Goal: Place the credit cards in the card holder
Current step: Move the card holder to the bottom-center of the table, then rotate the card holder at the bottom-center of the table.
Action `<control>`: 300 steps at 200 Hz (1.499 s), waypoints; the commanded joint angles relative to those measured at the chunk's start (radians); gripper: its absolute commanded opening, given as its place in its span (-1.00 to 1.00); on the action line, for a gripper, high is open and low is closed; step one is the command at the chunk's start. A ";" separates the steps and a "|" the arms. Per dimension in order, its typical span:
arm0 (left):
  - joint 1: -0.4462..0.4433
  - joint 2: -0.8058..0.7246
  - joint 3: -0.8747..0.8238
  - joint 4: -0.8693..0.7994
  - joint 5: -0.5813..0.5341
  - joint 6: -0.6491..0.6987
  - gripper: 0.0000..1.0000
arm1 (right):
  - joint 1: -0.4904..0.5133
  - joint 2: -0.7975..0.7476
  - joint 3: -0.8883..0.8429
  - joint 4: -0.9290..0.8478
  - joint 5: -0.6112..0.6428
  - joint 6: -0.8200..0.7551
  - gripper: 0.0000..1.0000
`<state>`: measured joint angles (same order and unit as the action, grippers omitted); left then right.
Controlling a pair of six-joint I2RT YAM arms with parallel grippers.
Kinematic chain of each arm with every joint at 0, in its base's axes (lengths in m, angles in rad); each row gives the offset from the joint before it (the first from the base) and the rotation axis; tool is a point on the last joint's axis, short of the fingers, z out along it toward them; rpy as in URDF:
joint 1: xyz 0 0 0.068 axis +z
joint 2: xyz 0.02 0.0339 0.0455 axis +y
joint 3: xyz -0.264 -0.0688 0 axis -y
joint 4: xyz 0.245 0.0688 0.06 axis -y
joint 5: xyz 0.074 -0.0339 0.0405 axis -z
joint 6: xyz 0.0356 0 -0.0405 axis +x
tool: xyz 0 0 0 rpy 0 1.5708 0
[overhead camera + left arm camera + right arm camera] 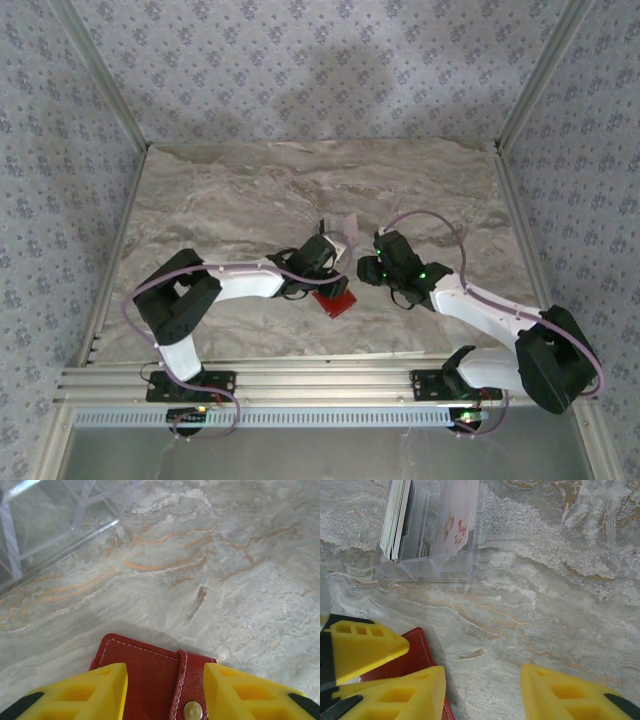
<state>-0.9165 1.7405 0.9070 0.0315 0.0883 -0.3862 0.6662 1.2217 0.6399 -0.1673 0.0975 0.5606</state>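
Credit cards stand in a clear rack beyond the red card holder; right claw parted over marble table.

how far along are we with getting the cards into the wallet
Nothing looks done: the credit cards stand in the clear stand, and the red card holder lies closed, strap over its front. In hand: the left gripper straddles it, open; the right gripper hovers open, empty. Left: open it, load every card.
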 commanded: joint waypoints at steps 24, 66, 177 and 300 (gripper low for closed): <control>0.025 -0.256 -0.140 0.089 0.030 -0.092 0.01 | 0.004 0.010 -0.035 0.015 0.003 0.015 -0.05; 0.024 -0.346 -0.262 0.062 -0.012 -0.242 -0.19 | 0.038 0.104 -0.057 0.094 -0.054 0.009 -0.04; 0.049 -0.183 -0.288 0.168 -0.015 -0.287 -0.38 | 0.167 0.249 -0.081 0.220 -0.117 0.013 -0.25; 0.098 -0.281 -0.266 0.083 -0.021 -0.269 -0.38 | 0.295 0.116 0.025 -0.041 0.229 0.043 -0.24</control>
<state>-0.8246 1.5146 0.6292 0.1387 0.0776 -0.6708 0.9539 1.3682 0.6243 -0.1394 0.2771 0.6022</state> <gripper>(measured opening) 0.309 0.381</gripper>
